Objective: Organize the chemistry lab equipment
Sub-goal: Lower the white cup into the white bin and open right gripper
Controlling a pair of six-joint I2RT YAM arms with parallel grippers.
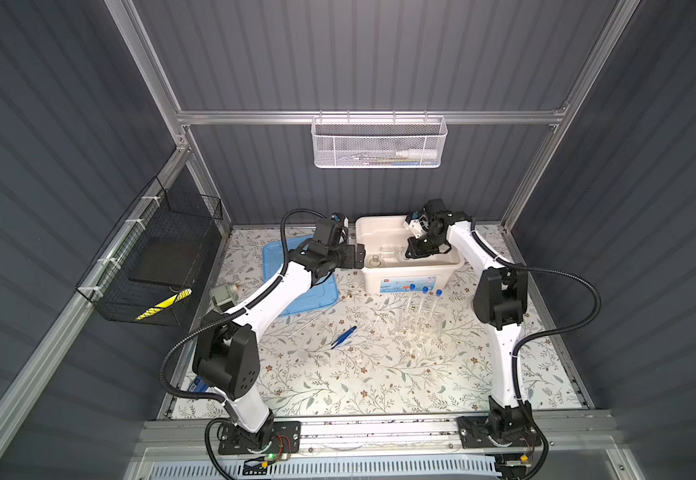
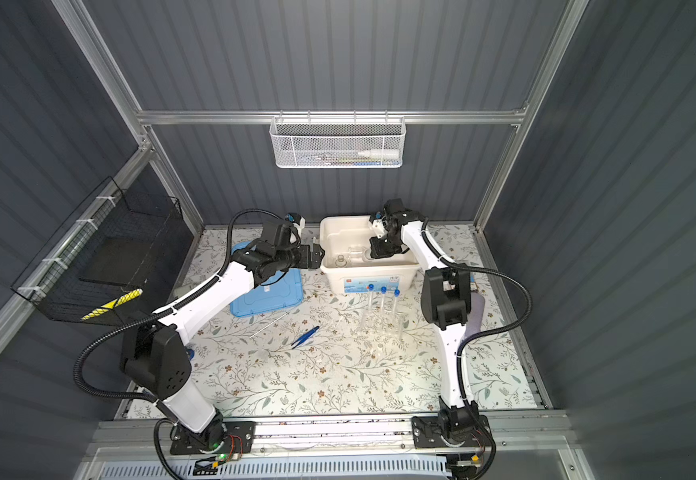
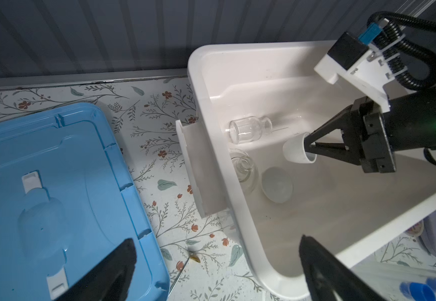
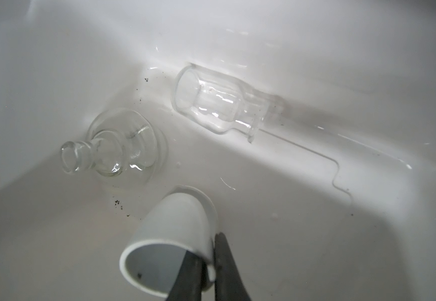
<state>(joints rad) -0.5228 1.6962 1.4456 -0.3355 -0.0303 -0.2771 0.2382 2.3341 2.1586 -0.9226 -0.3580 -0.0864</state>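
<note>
Noted: small white cup [image 4: 175,226], plain, smooth, tipped on its side. Its wall is pinched by the right gripper [image 4: 207,250] inside the white bin [image 3: 211,65]. On the bin floor close by are seen a lying flask [image 4: 217,101], an upright flask [image 4: 118,151] and a white dish [image 3: 276,187]. The left gripper [image 3: 217,240] is held spread wide at the bin's wall, beside the blue lid [image 3: 55,182].

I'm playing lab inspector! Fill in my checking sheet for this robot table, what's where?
Surface: flowery mat, flat.
Job's things: upright flask, tipped flask and white dish in white bin; tube rack, blue tweezers, thin rod on mat.
Clutter: grey motor, blue lid on mat.
Grippers: left gripper open beside bin; right gripper shut on white cup inside bin.
Cables: black hoses loop off both arms.
Surroundings: white mesh basket, black wire basket on walls.
</note>
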